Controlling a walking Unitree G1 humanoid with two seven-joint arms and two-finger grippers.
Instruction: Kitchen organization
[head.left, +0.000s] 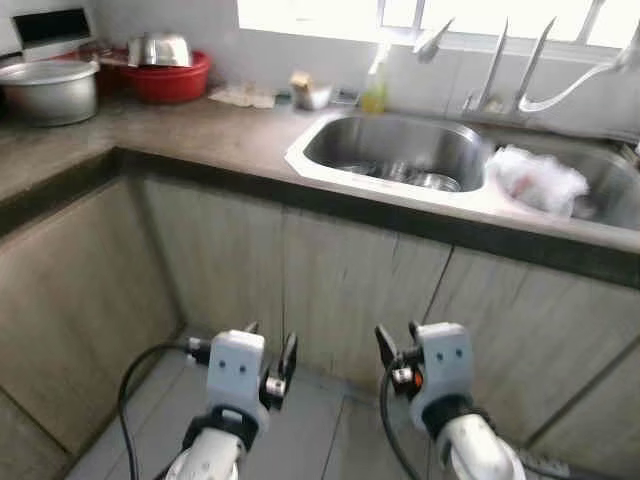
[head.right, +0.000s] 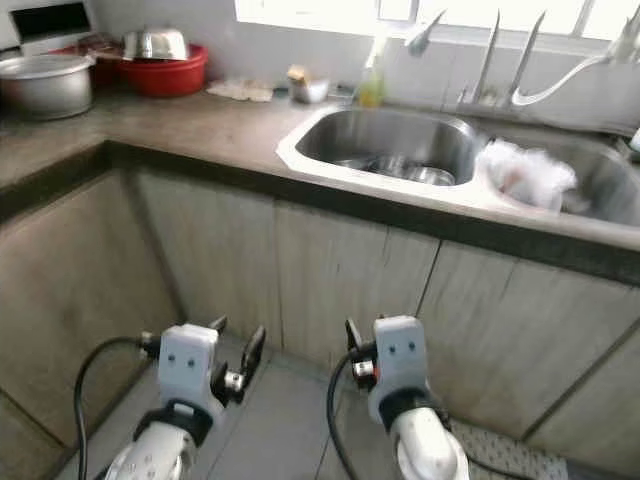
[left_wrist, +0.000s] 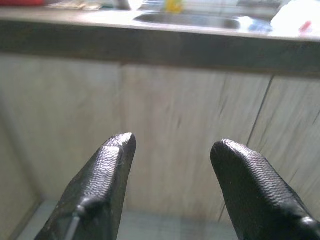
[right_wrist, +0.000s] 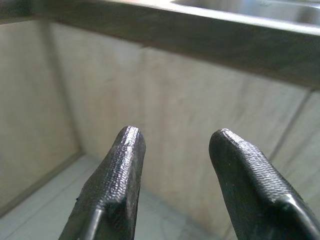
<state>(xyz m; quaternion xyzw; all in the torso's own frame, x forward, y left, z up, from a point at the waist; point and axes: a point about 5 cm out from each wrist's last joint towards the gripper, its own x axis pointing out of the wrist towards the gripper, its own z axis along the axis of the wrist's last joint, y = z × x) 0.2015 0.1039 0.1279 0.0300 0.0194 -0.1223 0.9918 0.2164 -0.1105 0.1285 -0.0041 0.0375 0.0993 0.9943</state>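
Both the left gripper and right gripper hang low before the cabinet doors, fingers apart and empty — the dishes in the sink sit well above, so a hasty upward reach risks striking the tabletop edge.

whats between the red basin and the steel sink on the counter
In the left eye view, between the red plastic basin and the stainless steel sink lies brown countertop, with a pale cloth near the wall.
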